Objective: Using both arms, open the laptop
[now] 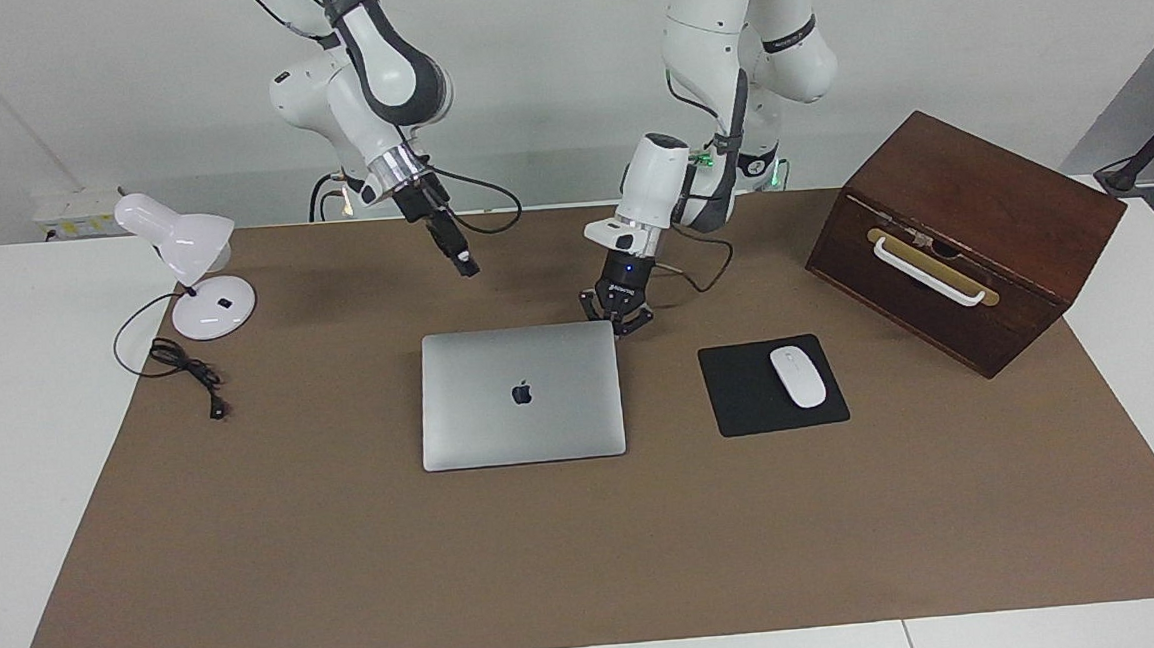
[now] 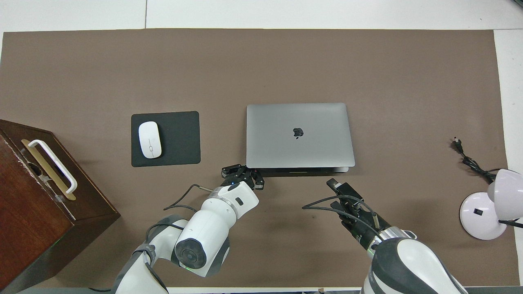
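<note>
From my station I see the laptop (image 1: 521,395) lying partly open on the brown mat (image 1: 591,554), about midway along the worktop and somewhat toward the robots' edge, its lid logo facing up. My left gripper (image 1: 620,323) is down low at the laptop's corner nearest the robots on the left arm's side, its fingertips pressed together and sitting right against that corner; in the overhead view it (image 2: 243,176) shows just outside the same corner, at the edge where the lid is raised off the base. I cannot tell whether it actually bears on the lid or only rests beside it. My right gripper (image 1: 466,265) hangs in the air over bare mat between the laptop and the robots' edge of the worktop, well clear of the lid, tilted down toward it; from above it (image 2: 333,182) appears just off the laptop's other near corner. Whether its fingers are spread or together I cannot tell. A black mouse pad (image 1: 747,394) with a white mouse (image 1: 798,377) lies beside the laptop toward the left arm's end, a wooden box (image 1: 967,230) past it, and a white desk lamp (image 1: 195,267) stands at the right arm's end.
</note>
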Controlling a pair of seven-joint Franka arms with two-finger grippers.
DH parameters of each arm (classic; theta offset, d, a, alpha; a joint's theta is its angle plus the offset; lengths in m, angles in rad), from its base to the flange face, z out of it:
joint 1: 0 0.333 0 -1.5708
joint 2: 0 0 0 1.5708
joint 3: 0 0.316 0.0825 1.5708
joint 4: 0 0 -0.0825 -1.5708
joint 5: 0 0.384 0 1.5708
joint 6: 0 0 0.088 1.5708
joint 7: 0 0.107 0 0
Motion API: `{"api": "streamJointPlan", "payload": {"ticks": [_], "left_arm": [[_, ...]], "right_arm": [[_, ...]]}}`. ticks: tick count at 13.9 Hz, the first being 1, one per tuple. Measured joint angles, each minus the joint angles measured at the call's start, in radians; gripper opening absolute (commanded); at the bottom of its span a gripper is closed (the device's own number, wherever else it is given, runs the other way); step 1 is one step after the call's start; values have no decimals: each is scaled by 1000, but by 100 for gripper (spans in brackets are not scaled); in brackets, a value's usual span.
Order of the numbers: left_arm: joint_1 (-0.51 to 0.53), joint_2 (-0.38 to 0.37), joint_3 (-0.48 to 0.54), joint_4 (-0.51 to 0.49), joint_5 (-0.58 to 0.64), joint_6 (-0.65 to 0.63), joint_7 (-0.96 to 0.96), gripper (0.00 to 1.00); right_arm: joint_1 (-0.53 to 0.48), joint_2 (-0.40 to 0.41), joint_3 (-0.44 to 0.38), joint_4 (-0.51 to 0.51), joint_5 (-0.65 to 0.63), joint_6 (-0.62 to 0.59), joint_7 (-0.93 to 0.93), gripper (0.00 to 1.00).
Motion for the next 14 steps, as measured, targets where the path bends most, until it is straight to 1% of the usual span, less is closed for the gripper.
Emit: {"api": "streamJointPlan", "payload": {"ticks": [3,8,14], "left_arm": [[0,0,0,0,0,0,3,0],[0,0,0,0,0,0,9,0],[0,1,1,0,0,1,20,0]], "right_arm": [[-13,23,0,30,0,-1,-1,99],[-49,90,-1,105,0,-3,-10,99],[-66,176,-1,150,0,-13,-14,99]]}}
